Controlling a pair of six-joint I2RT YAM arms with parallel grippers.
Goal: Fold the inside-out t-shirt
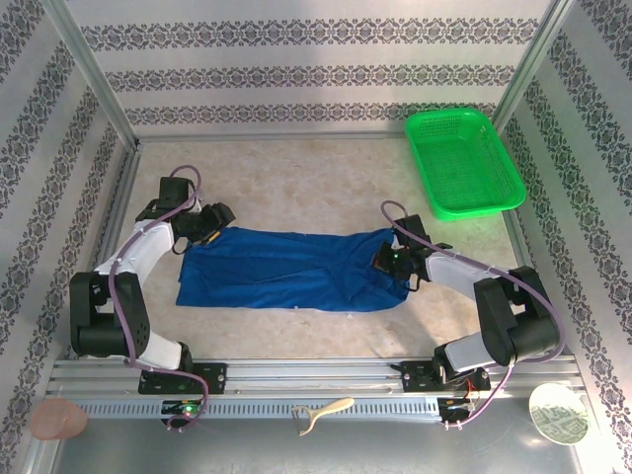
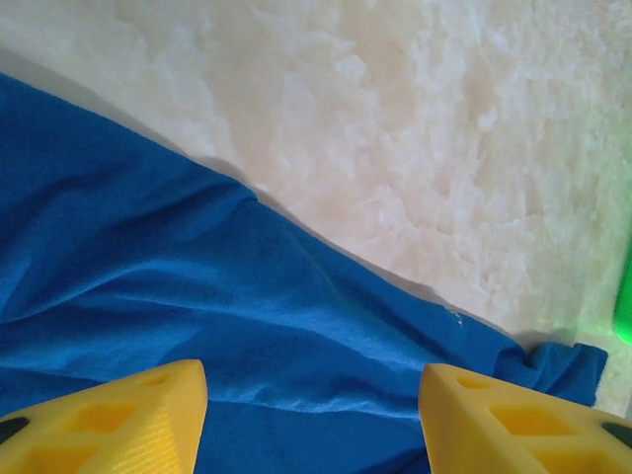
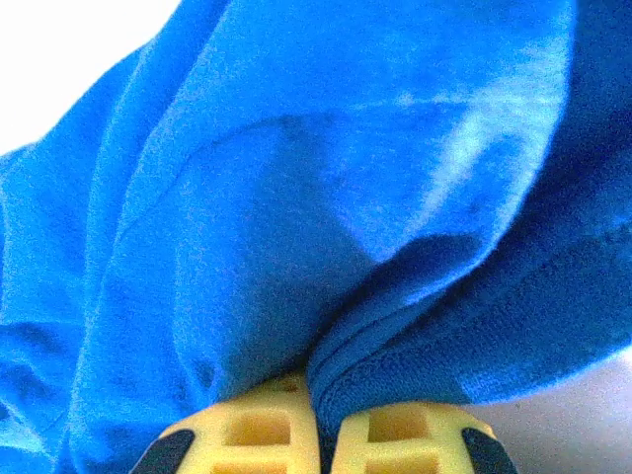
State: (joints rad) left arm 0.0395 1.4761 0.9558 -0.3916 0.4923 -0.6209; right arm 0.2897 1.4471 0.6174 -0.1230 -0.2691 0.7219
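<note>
Top external view has the t-shirt (image 1: 286,269) lying in a long, wrinkled blue strip on the table (image 1: 296,178), toward the near left of the green basket (image 1: 462,163) and apart from it. It is soft, light cloth that will sag and drag rather than keep a shape, so I judge it is best taken at an edge or corner where the layers double. The right gripper (image 1: 390,259), at the t-shirt end nearer the basket, does just that: its yellow fingers (image 3: 262,434) are pressed together on a thick fold. The left gripper (image 1: 202,225), at the end farthest from the basket, has its jaws apart over the cloth, gripping nothing. No lettering shows. Collar, sleeves and hem cannot be told apart, and the left fingertips are cut off, so contact there is unclear.
</note>
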